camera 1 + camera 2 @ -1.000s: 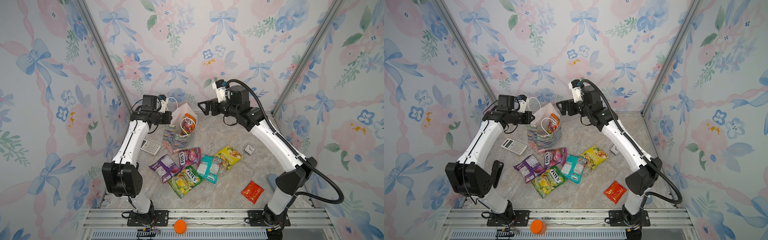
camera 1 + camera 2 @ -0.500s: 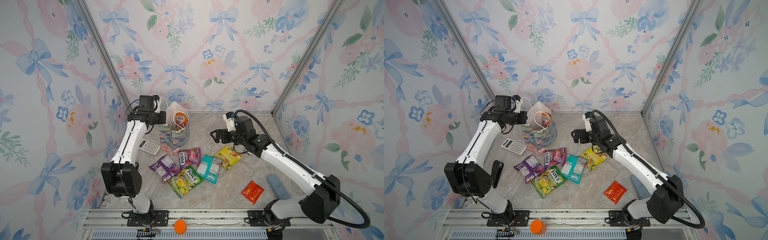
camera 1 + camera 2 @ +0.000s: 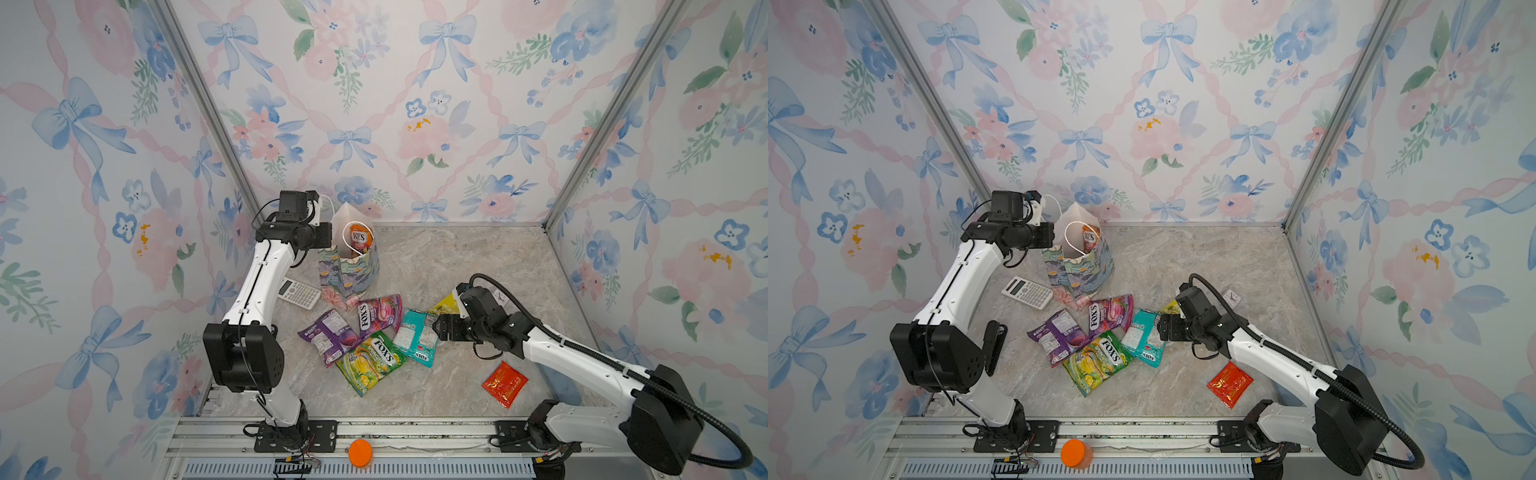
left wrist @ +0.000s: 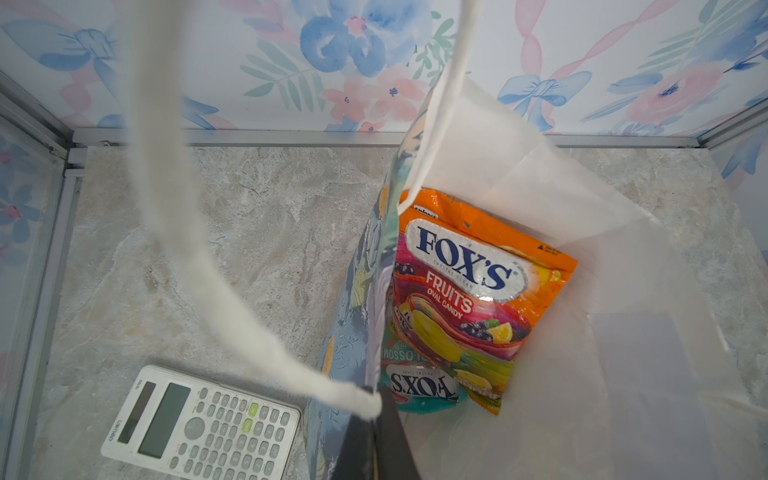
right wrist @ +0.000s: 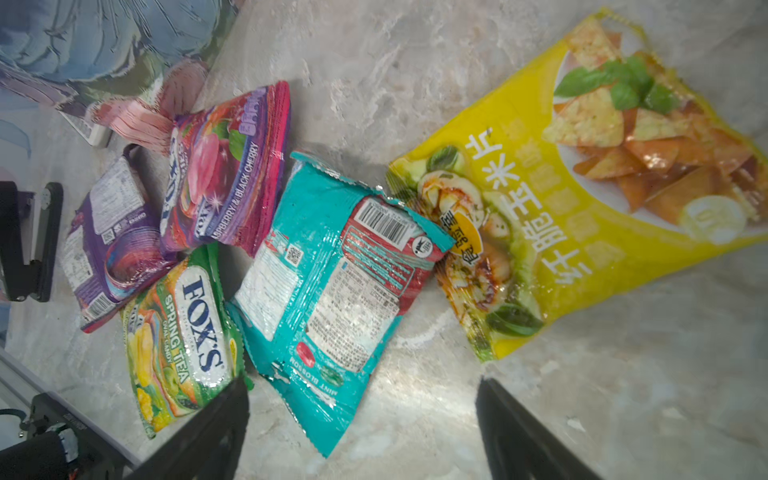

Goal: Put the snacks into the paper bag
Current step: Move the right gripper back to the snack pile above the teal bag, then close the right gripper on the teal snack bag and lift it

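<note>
Right pincer [image 5: 361, 388] down from paper bag [image 3: 350, 276] to teal packet [image 5: 332, 282], spread; left pincer [image 4: 376, 419] clamps bag rim.

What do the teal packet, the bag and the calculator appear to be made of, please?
The teal packet looks like glossy plastic film: crinkles and glare. The bag seems matte printed paper, white inside, with crisp folds; its handle looks like soft white cord. The calculator is probably hard matte plastic: rigid case, moulded keys.

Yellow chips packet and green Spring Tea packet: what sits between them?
The teal Mint Blossom packet, barcode side up between the yellow chips packet and the green Spring Tea packet; the right wrist view shows it.
</note>
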Controlling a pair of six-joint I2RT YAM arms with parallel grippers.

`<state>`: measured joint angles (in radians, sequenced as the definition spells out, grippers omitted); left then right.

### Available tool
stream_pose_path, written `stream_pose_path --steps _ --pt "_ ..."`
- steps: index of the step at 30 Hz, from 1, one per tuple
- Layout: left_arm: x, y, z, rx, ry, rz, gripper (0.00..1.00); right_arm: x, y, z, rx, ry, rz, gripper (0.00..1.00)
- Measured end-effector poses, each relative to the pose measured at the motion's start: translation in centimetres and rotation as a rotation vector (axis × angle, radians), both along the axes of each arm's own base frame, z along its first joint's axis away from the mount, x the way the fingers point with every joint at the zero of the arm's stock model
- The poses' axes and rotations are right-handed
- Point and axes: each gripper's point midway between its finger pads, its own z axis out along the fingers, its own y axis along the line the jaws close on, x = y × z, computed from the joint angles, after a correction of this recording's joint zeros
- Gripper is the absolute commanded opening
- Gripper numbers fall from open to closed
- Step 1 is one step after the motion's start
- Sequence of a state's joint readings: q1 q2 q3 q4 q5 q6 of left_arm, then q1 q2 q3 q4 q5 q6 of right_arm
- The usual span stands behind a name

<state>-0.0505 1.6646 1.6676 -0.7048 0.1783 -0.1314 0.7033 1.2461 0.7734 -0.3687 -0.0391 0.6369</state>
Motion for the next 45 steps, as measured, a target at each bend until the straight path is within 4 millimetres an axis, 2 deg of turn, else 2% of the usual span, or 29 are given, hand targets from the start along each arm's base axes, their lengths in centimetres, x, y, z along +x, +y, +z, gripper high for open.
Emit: stream_pose_path --steps 5,10,28,38,45 --pt "0.0 -0.2 0.0 -0.006 0.001 -0.007 0.00 -1.0 0.0 -1.7 0.018 0.040 -0.029 0.70" --pt "0.0 -0.4 -0.1 -0.015 0.005 -0.015 0.00 -1.0 0.2 -3.1 0.026 0.066 -0.047 0.65" --pt "0.1 -0.9 -0.3 -0.038 0.007 -0.039 0.00 0.1 2.3 -6.4 0.062 0.119 -0.045 0.60" --pt "0.1 -1.0 -0.3 -0.041 0.007 -0.041 0.00 0.5 2.9 -7.1 0.081 0.127 -0.055 0.56" --pt "0.1 -1.0 -0.3 -0.041 0.007 -0.041 0.00 0.6 3.3 -7.7 0.101 0.143 -0.070 0.41"
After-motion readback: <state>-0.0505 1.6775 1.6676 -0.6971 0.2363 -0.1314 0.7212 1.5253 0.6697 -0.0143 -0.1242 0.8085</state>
